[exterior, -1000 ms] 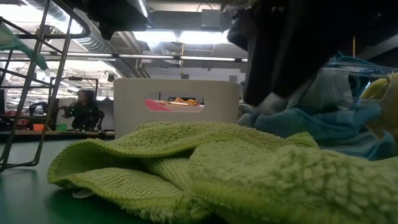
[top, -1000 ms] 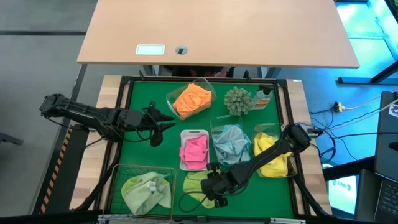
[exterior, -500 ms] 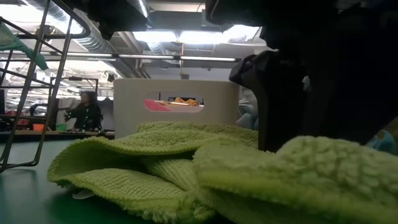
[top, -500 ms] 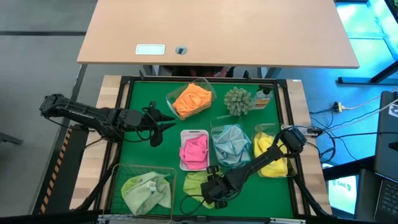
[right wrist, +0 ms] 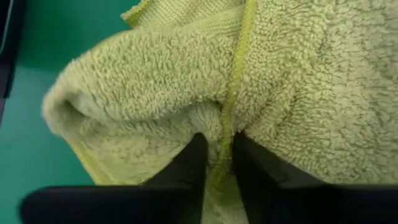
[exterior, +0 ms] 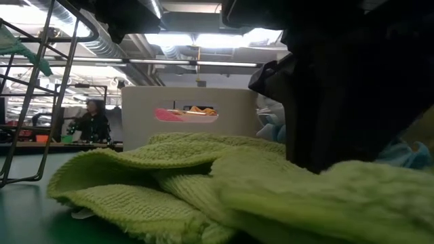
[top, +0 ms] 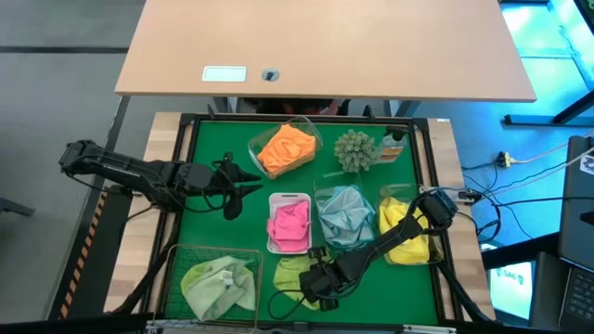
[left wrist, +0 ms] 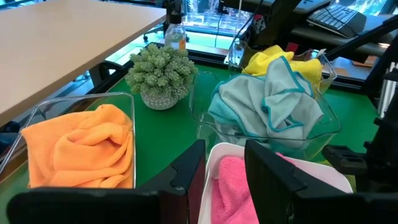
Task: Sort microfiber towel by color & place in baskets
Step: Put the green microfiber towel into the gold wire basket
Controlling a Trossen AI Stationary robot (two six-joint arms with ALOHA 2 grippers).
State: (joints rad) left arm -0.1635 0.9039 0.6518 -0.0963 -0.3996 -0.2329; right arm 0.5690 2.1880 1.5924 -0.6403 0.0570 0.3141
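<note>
A lime green towel [top: 290, 272] lies crumpled on the green mat near the table's near edge. It fills the right wrist view [right wrist: 155, 74] and the low view [exterior: 169, 176]. My right gripper [top: 320, 281] is down on its right part, shut on it [right wrist: 219, 168]. My left gripper [top: 234, 192] hovers open over the mat's left side, touching nothing [left wrist: 224, 168]. Another lime towel sits in the wire basket [top: 218, 278]. Orange fills a clear tub [top: 286, 148], pink the white tray [top: 290, 223], teal a tub [top: 343, 213] and yellow a tub [top: 408, 232]. My right gripper pinches a raised fold of the lime green towel along its stitched hem [right wrist: 227, 127] between its two fingers [right wrist: 193, 162]. It comes from above, pointing down. The towel lies slack on the mat around the fingers, its layers bunched.
A round spiky plant [top: 354, 150] and a small clear bottle [top: 393, 147] stand at the mat's far right. The wire basket's frame [exterior: 41, 88] rises at the left in the low view. Bare mat lies between the left gripper and the white tray. A person sits in the room behind.
My right gripper has moved down onto the lime green towel. The towel's part under the gripper bunched up, then sank lower. Its left part stayed where it was.
</note>
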